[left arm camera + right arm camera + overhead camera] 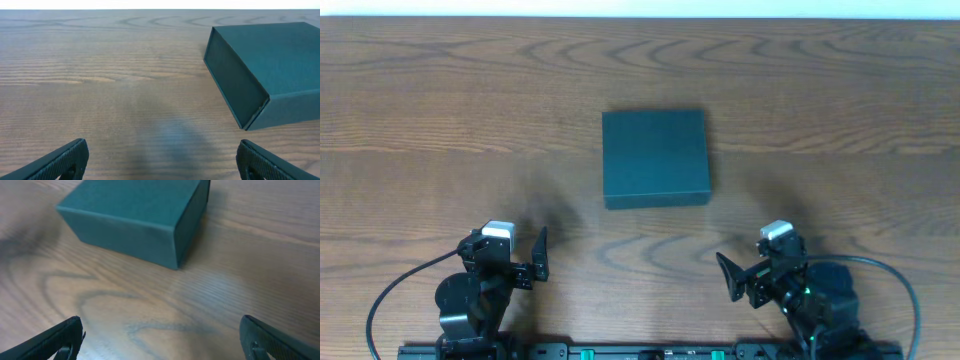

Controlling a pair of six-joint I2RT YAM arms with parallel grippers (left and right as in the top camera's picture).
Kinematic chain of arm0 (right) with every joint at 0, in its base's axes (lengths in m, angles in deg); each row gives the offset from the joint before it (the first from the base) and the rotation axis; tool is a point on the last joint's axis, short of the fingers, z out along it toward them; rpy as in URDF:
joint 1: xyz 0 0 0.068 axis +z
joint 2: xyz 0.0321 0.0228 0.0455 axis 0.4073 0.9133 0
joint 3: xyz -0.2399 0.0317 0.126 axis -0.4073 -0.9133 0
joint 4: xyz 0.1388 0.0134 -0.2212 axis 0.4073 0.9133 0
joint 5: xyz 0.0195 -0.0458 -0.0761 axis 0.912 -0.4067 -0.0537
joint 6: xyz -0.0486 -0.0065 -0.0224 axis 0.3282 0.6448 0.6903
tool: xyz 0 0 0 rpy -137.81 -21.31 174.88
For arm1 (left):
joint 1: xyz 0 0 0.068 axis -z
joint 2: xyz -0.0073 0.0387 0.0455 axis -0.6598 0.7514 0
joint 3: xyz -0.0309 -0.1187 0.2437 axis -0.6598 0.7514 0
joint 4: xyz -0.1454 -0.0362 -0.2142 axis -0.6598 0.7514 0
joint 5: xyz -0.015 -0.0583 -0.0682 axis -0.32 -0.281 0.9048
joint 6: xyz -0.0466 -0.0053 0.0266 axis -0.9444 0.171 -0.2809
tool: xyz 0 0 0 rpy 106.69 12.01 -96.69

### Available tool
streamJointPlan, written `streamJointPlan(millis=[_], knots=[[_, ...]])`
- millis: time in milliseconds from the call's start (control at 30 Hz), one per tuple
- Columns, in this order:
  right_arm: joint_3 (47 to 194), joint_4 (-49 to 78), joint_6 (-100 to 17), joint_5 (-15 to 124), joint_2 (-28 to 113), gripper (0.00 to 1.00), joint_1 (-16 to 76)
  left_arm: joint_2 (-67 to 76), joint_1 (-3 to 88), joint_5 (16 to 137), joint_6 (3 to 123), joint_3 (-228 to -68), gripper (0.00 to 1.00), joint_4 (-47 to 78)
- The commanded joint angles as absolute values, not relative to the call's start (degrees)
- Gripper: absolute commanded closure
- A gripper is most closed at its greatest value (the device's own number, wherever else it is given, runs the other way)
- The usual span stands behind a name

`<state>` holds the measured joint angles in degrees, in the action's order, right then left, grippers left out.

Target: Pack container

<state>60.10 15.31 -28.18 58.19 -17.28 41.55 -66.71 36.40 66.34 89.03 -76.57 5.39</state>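
- the dark teal, square, flat cardboard box (655, 158) sits in the middle of the brown wooden bench (440, 110), between the two arms, so i think either can reach it.
- the left gripper (162, 162) and the right gripper (162, 340) are spread wide, holding nothing, well apart from the box.
- the box looks dull and smooth, with its lid down.
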Motion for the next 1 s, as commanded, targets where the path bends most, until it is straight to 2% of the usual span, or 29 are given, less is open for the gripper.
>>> streamJointPlan(millis=[0,333,967], knots=[[55.73,13.75,-27.53,57.21,-20.76,0.01,40.50,-67.16,36.05,66.71,88.60,-75.39,0.05,5.52],[54.90,12.99,-27.11,55.09,-28.21,0.01,40.57,-67.16,36.05,66.71,88.60,-75.39,0.05,5.52],[54.90,12.97,-27.09,55.07,-28.13,0.01,40.57,-67.16,36.05,66.71,88.60,-75.39,0.04,5.52]])
